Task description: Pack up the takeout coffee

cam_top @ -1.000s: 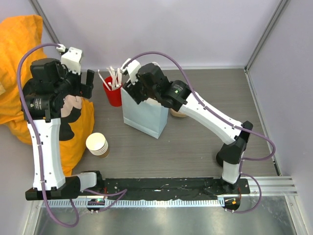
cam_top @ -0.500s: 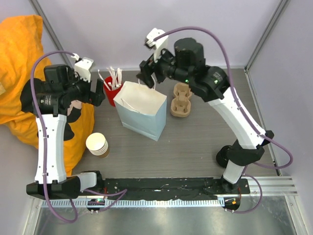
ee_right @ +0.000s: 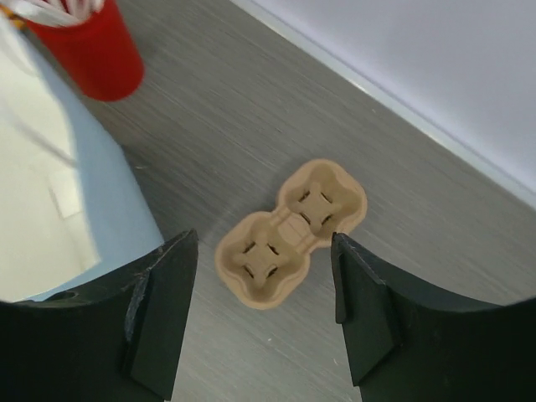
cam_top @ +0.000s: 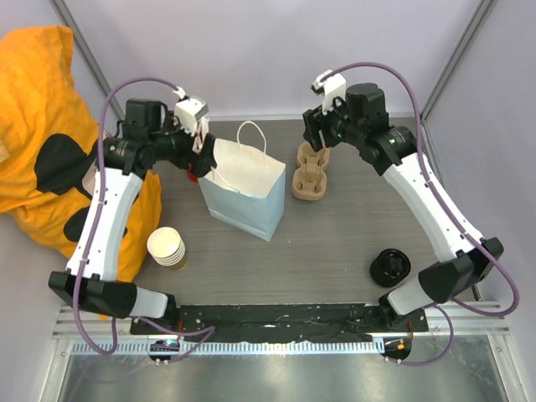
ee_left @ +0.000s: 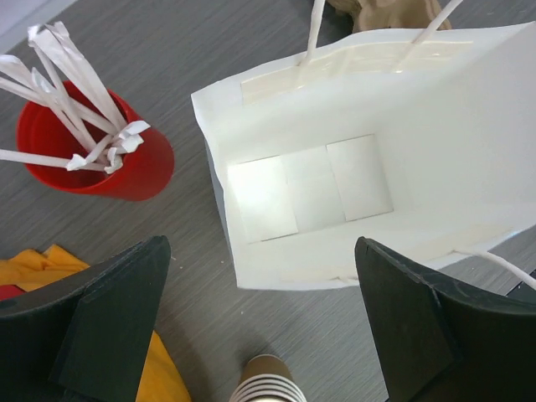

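The takeout coffee, a tan cup with a black lid, shows in no view. The pale blue paper bag (cam_top: 243, 191) stands open mid-table; in the left wrist view its inside (ee_left: 377, 193) looks empty. My left gripper (cam_top: 201, 141) is open and empty, hovering over the bag's left edge; in the left wrist view (ee_left: 264, 335) it looks down into the bag. My right gripper (cam_top: 316, 134) is open and empty above a tan two-cup carrier (cam_top: 309, 172), which is empty in the right wrist view (ee_right: 289, 234) and lies just beyond the gripper (ee_right: 260, 318).
A red cup (cam_top: 194, 166) holding white stirrers stands behind the bag's left side. A stack of lidless paper cups (cam_top: 166, 247) stands front left. Loose black lids (cam_top: 390, 266) lie front right. An orange cloth (cam_top: 33, 100) fills the left side.
My right gripper moved off the bag's top and swung right over the carrier. My left gripper moved right to the bag's left edge. The bag now stands open.
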